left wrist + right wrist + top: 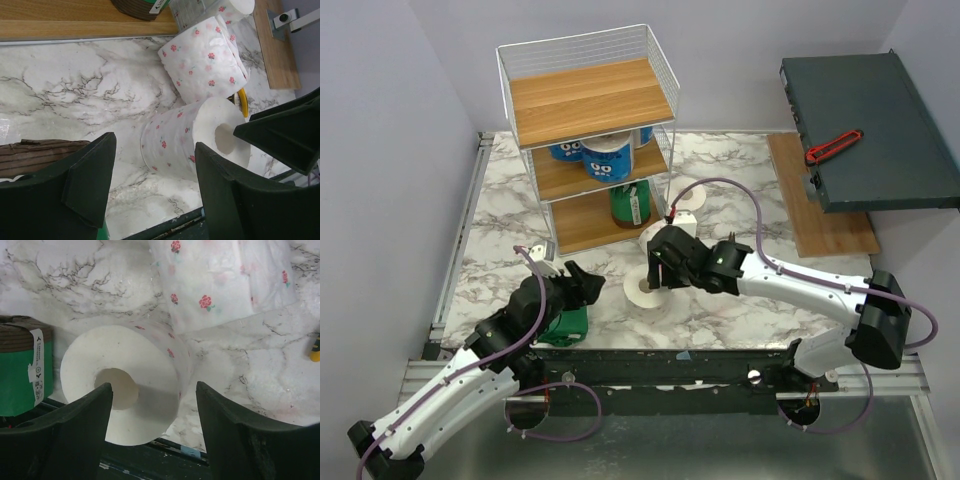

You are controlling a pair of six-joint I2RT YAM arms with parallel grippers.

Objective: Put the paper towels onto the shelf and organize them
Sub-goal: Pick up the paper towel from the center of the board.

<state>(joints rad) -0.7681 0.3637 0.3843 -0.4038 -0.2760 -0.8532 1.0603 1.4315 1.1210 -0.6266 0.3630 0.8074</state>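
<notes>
The white wire shelf (590, 130) stands at the back. Three blue paper towels (607, 157) sit on its middle board and a green one (631, 203) on the bottom board. A white pink-speckled roll (655, 290) stands on its end near the front edge, also in the left wrist view (190, 140) and the right wrist view (130, 380). Two more speckled rolls (685, 222) lie behind it. A green roll (565, 322) lies by the left arm. My right gripper (660, 265) is open over the near speckled roll (152, 387). My left gripper (585, 285) is open and empty just left of that roll (154, 145).
A dark grey-green box (880, 125) with a red tool (833, 146) on it sits at the back right, over a wooden board (820, 210). Yellow-handled pliers (242, 102) lie to the right of the speckled rolls. The table's front edge is just below both grippers.
</notes>
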